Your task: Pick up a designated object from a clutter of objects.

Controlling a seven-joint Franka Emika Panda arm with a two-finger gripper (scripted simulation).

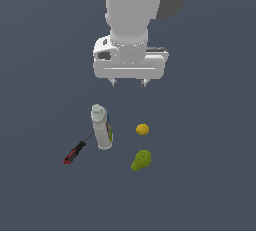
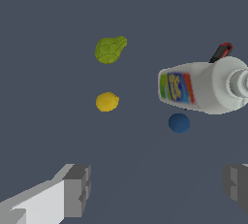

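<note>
1. Hovering above the clutter, the gripper (image 1: 129, 82) points straight down with its fingers spread wide and nothing between them; in the wrist view the two grey fingertips (image 2: 77, 189) sit at opposite edges of the picture with bare floor between

2. The white bottle (image 1: 102, 131) stands upright; its pale grey-green cap (image 1: 97, 110) points up and its multicoloured label (image 2: 177, 88) faces sideways, so the long body offers two parallel flanks for the fingers

3. Beside the bottle on the exterior view's left lies the red-and-black screwdriver (image 1: 75, 152), its thin shaft reaching up to the bottle's side; whether they touch I cannot tell

4. On the exterior view's right, the yellow lemon (image 1: 142, 129) and the green pear (image 1: 141, 160) sit apart from the bottle, leaving that flank free

5. A small blue ball (image 2: 179, 122) shows only in the wrist view, just beside the bottle's label end

6. Judging from this, the gripper is not yet centred over any object in the wrist view; a sideways shift is needed before descending, and the screwdriver shaft could get nudged
</note>
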